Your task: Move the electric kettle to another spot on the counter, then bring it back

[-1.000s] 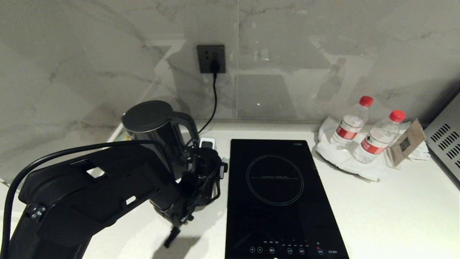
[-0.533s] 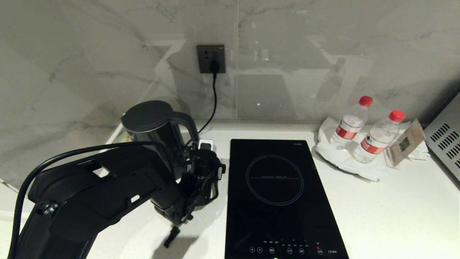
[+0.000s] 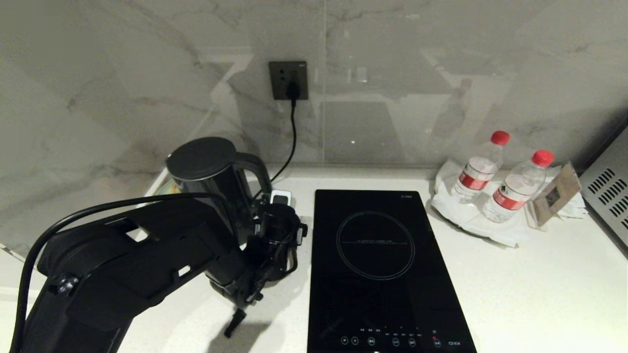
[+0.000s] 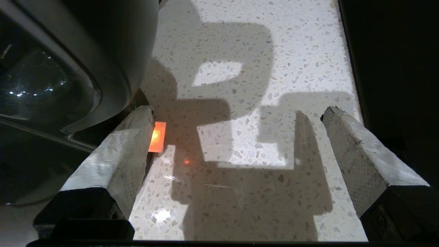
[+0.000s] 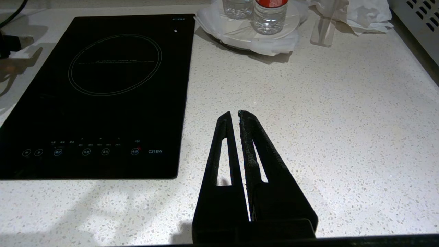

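Little has moved since the earlier frames: only the left arm's bulk has shifted slightly, while the electric kettle point(image 3: 212, 184) stands where it did, at the desk's point(image 3: 539, 289) far left near the wall. Just right of it the left gripper point(image 4: 236, 137) hangs low beside the kettle's handle side, fingers point(image 4: 116, 151) spread wide and released around bare desk, one finger close against the kettle's foot. By my reading this is the approach to the first pick-up; nothing is held yet. The next move calls for sliding the fingers onto the handle point(image 3: 255, 169) and clenching before any lift. Behind runs a power cord point(image 3: 289, 147) up to the wall socket point(image 3: 288, 80), which could snag. Right of the gripper lies the black induction hob point(image 3: 378, 264), crowding that side. Further right stand two water bottles point(image 3: 478, 169) on white paper. The right gripper point(image 5: 237, 115) is parked over open desk, fingers clenched on nothing.
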